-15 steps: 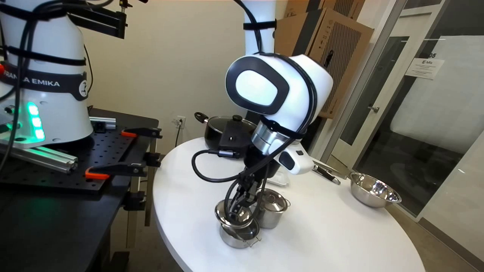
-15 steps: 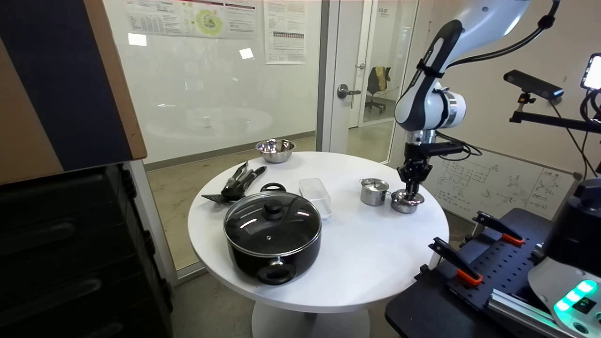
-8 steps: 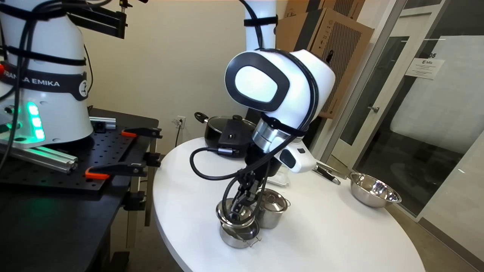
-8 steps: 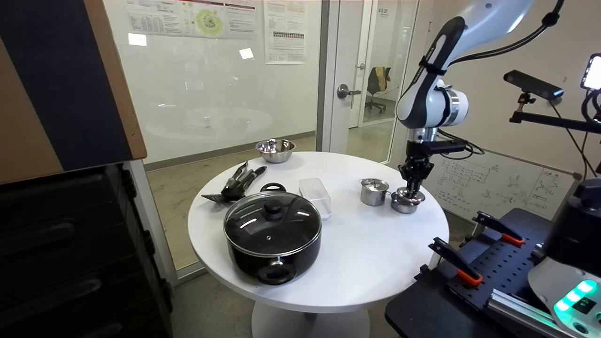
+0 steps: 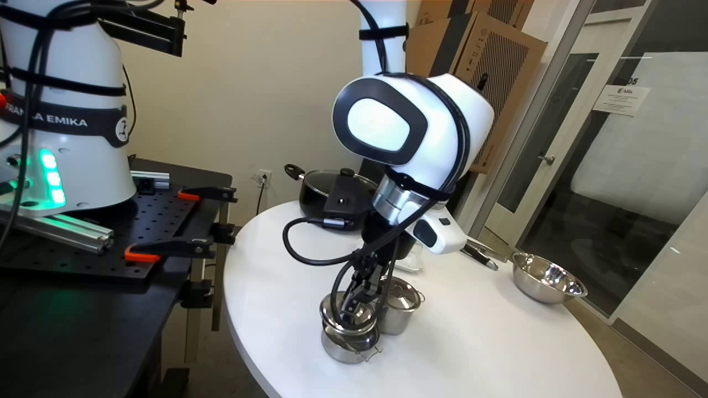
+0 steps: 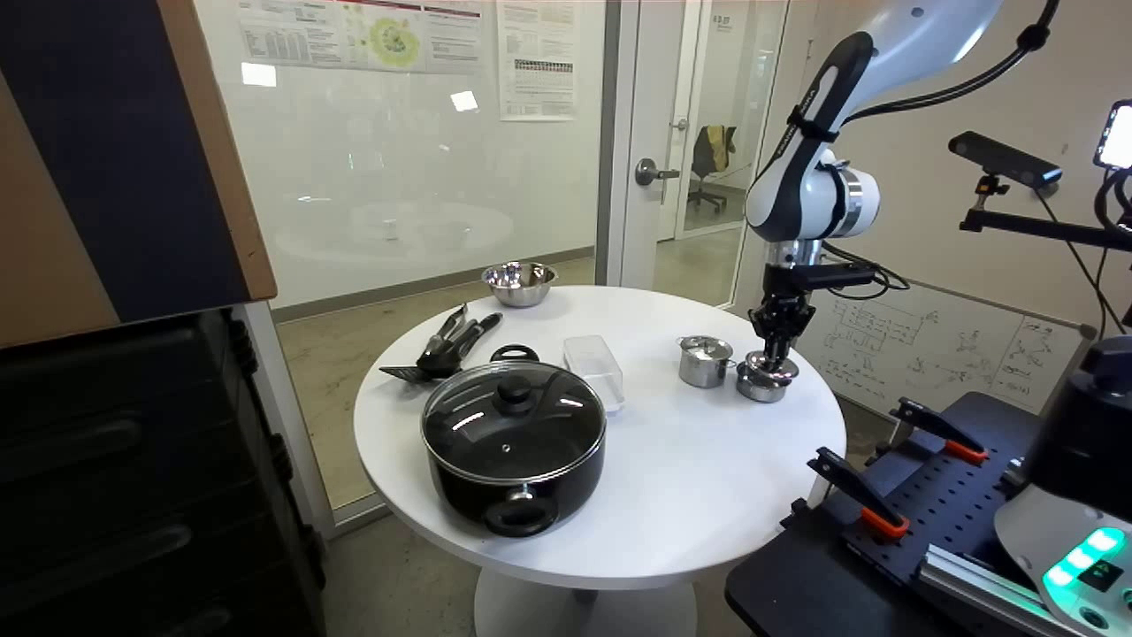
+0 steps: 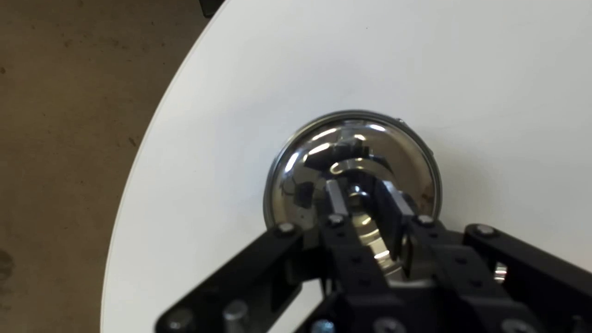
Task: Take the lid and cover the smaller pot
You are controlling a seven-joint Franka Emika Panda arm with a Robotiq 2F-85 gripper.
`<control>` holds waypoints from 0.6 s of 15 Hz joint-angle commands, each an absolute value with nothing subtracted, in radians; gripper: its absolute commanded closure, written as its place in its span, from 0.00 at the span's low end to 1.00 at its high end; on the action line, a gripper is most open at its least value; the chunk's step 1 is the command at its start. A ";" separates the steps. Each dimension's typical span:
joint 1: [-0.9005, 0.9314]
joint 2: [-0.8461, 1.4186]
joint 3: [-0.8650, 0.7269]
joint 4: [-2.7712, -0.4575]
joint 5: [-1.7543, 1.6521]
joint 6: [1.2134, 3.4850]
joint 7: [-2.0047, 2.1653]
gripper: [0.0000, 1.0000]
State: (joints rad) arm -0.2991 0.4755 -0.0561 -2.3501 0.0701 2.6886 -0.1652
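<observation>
The lid, a shiny round steel disc, is held just above the smaller pot in both exterior views (image 5: 362, 314) (image 6: 782, 372). It also fills the middle of the wrist view (image 7: 411, 162). My gripper (image 5: 347, 319) is shut on the lid's central knob; in the wrist view its fingertips (image 7: 358, 189) stand on either side of the knob. The smaller pot (image 5: 342, 352), low and steel, stands on the table under the lid. A gap shows between lid and pot, and part of the pot's inside is visible. In the wrist view the lid hides nearly all of the pot.
A taller lidded steel pot (image 6: 705, 363) stands close beside the smaller pot on the white round table (image 6: 690, 478). A large black pot (image 6: 513, 442), a clear plastic box (image 6: 592, 367), black utensils (image 6: 451, 349) and a steel bowl (image 6: 520, 285) stand farther off. The table edge is near.
The gripper and lid have shifted slightly to the right in the exterior view that faces the robot base, bringing the lid more over the smaller pot. The pots have not moved.
</observation>
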 commanded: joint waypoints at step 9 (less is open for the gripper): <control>-0.264 0.570 -0.077 -2.263 0.074 2.681 -0.119 0.94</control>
